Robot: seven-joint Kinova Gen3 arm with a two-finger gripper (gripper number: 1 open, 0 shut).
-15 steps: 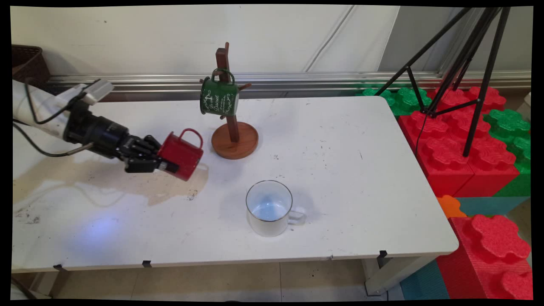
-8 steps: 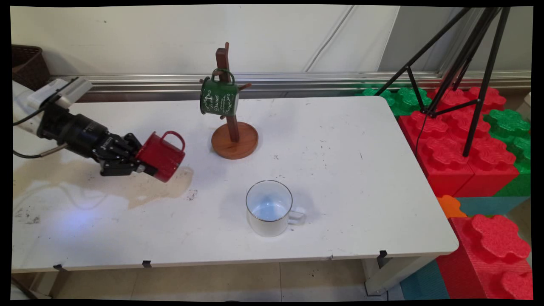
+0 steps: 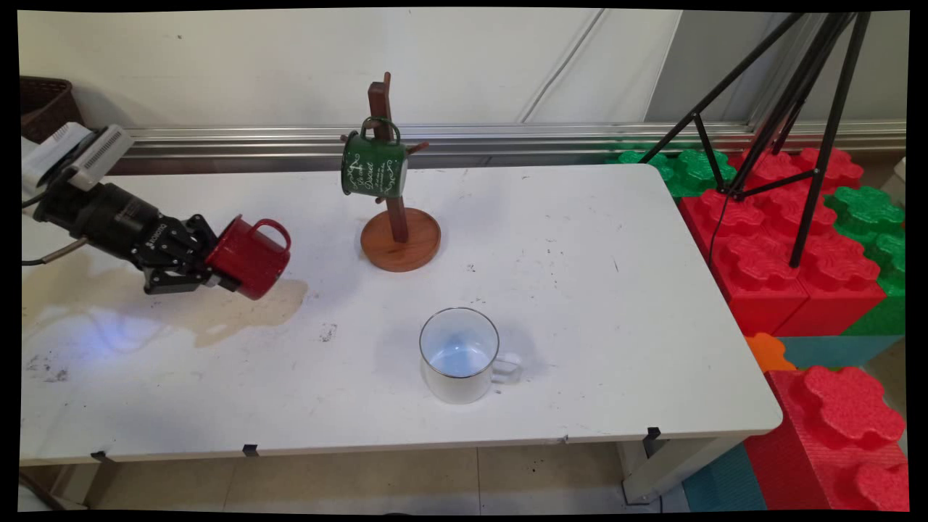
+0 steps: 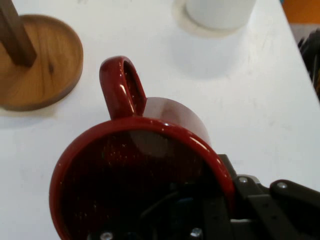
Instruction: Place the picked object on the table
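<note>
My black gripper [image 3: 215, 272] is shut on the rim of a red mug [image 3: 249, 256], held tilted above the table's left side with its handle up. In the hand view the red mug [image 4: 142, 165] fills the lower half, mouth toward the camera, one finger inside it. A wooden mug tree [image 3: 396, 217] stands to the right of the mug, with a green mug [image 3: 374, 167] hanging on a peg. Its round base [image 4: 37, 65] shows at the hand view's upper left. A white mug [image 3: 460, 354] stands upright nearer the front, and the white mug [image 4: 220, 12] shows at the top edge.
A brownish shadow [image 3: 217, 312] spreads over the white table [image 3: 580, 290] under the gripper. Red and green foam blocks [image 3: 790, 246] and a black tripod [image 3: 790, 109] stand to the right of the table. A dark basket [image 3: 47, 105] sits at the back left.
The gripper has carried the red mug leftward, away from the mug tree. The green and white mugs have not moved.
</note>
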